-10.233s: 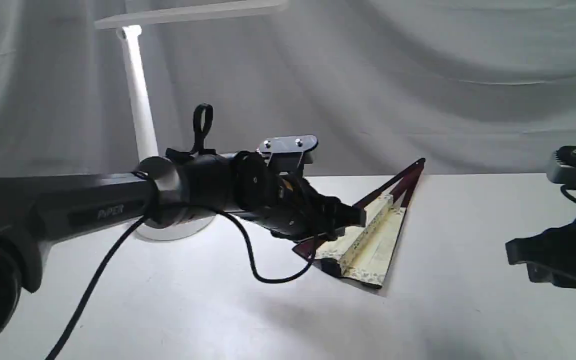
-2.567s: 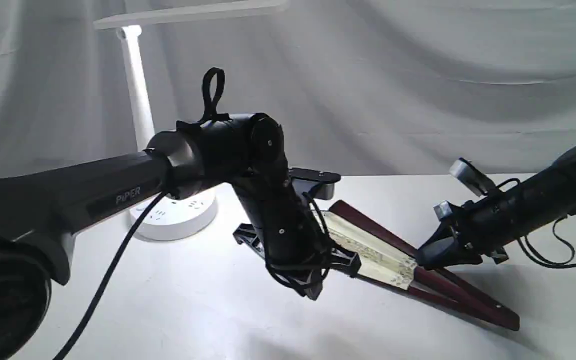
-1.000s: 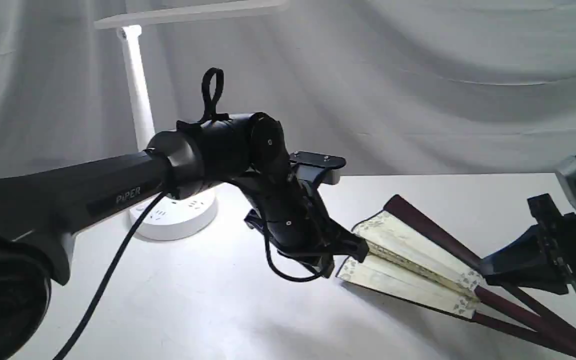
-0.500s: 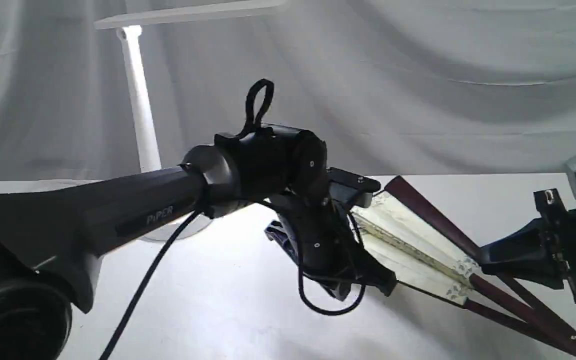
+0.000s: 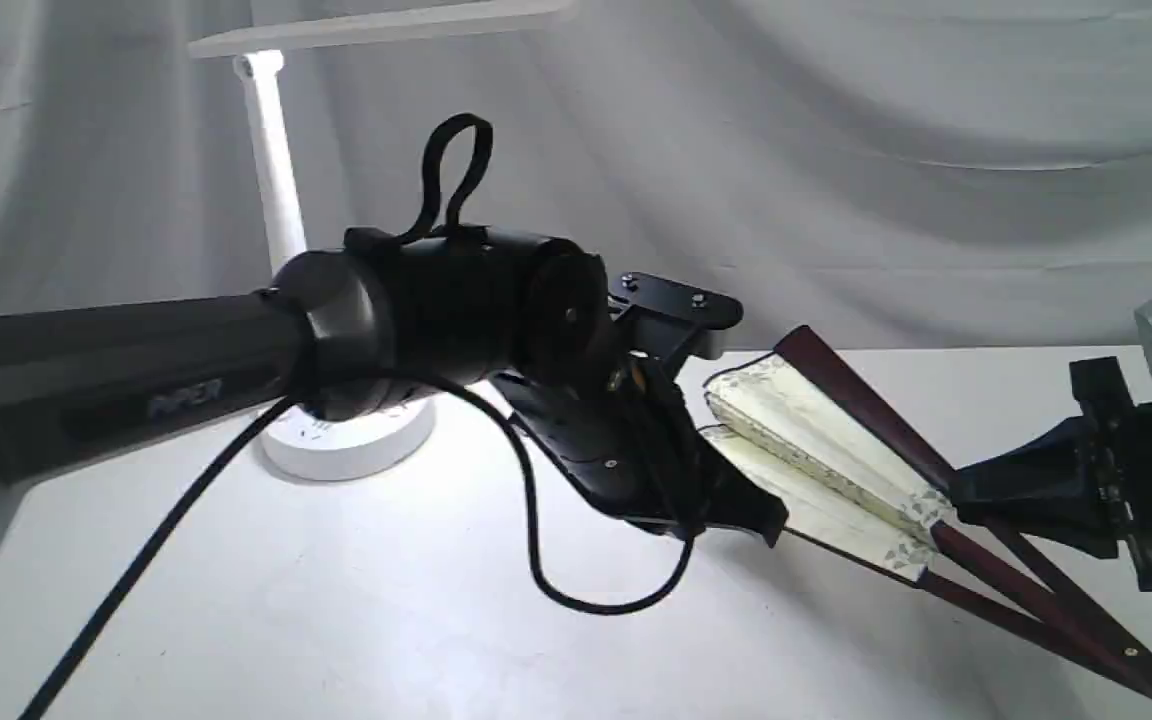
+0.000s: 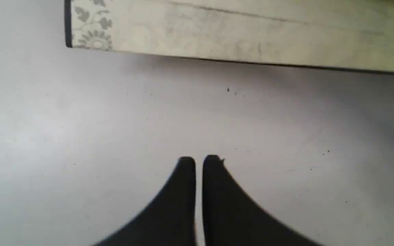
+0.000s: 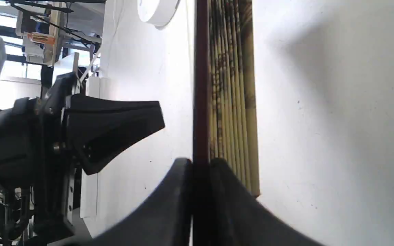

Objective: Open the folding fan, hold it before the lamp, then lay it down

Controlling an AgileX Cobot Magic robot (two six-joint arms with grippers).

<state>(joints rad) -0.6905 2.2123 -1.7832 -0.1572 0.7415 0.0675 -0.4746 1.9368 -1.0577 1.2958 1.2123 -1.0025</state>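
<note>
Folding fan partly spread, guard clamped in right fingers, left fingers together beside its leaf.

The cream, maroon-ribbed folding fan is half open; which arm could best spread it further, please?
Left. The left pincer hangs shut and empty near the cream folding fan, while the right pincer clamps its maroon guard.

Bright lamp glow on the table, soft shadows, blurred wrist-view foreground.
</note>
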